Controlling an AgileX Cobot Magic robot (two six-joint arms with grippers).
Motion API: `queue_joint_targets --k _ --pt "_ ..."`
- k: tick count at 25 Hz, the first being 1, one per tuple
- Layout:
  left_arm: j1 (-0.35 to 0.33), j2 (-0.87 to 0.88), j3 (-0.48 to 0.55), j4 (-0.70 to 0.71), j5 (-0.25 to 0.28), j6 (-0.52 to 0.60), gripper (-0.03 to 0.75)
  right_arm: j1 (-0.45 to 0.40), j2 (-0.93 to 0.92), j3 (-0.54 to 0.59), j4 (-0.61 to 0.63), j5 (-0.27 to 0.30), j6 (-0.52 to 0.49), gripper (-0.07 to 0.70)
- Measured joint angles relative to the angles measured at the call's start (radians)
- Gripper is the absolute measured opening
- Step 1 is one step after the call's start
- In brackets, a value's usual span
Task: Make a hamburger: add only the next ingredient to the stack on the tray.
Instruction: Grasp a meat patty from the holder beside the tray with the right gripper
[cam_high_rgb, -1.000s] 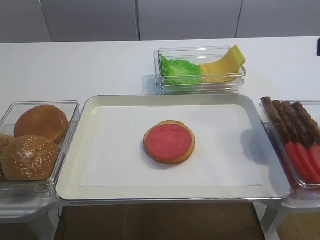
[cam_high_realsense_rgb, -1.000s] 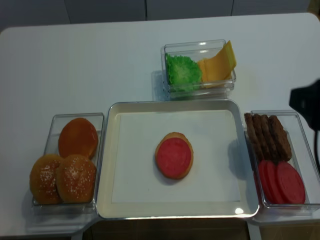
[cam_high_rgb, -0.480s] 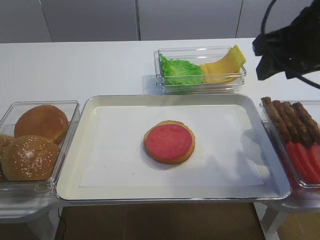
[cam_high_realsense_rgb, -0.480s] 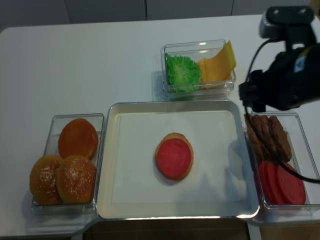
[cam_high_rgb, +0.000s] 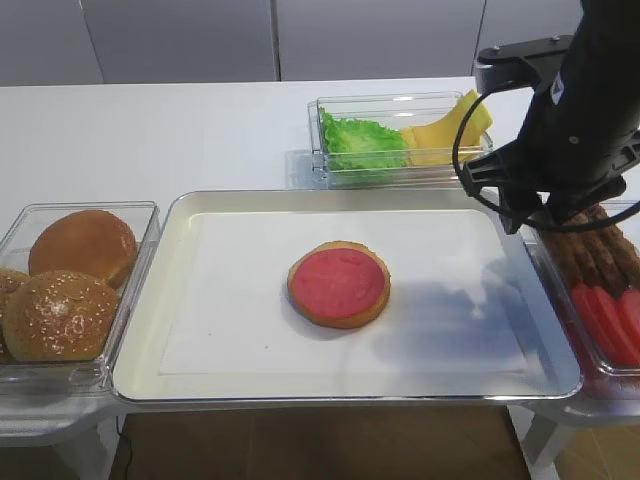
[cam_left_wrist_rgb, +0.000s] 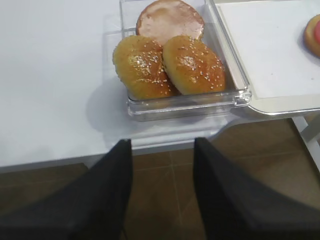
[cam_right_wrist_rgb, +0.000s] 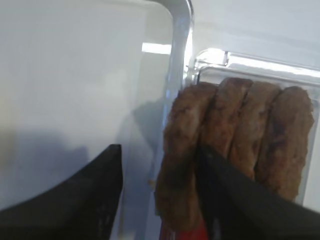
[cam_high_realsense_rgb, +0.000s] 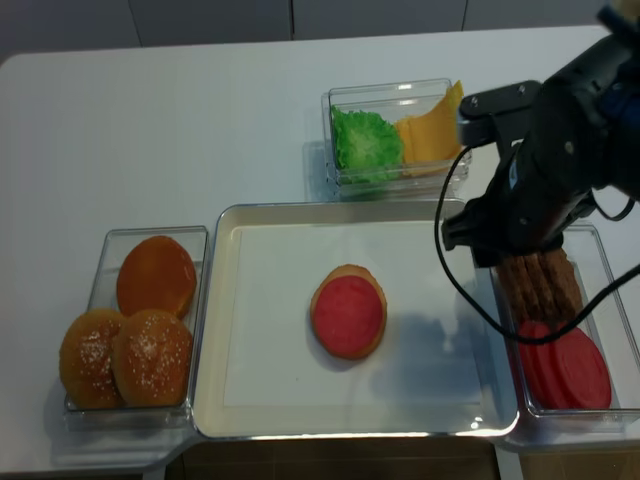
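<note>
Several brown meat patties (cam_high_rgb: 592, 246) stand on edge in a clear bin right of the tray. My right gripper (cam_right_wrist_rgb: 159, 148) hangs over that bin's left end, open, straddling the leftmost patty (cam_right_wrist_rgb: 180, 165). Its right finger sits between the first two patties and its left finger (cam_right_wrist_rgb: 100, 200) is over the tray's rim, apart from the patty. The stack (cam_high_rgb: 339, 284), a bun bottom topped with a pinkish-red disc, lies in the middle of the metal tray (cam_high_rgb: 340, 197). My left gripper (cam_left_wrist_rgb: 161, 145) is open and holds nothing, just beyond the table's front edge.
A bin of buns (cam_high_rgb: 70, 280) sits left of the tray, close in front of the left gripper. Lettuce and cheese fill a bin (cam_high_rgb: 400, 140) behind the tray. Red tomato slices (cam_high_realsense_rgb: 562, 365) lie in the nearer half of the patty bin.
The right arm has come in from the right and dropped over the patty bin, its fingers now around the leftmost patty and closer together. Nothing else has moved.
</note>
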Motion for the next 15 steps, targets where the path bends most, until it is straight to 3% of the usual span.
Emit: queue_joint_targets --k 6,15 --pt "0.0 0.0 0.0 0.0 0.0 0.0 0.304 0.0 0.028 -0.004 -0.028 0.0 0.011 0.364" --pt "0.0 0.0 0.0 0.0 0.0 0.0 0.304 0.0 0.028 -0.004 -0.047 0.006 0.013 0.19"
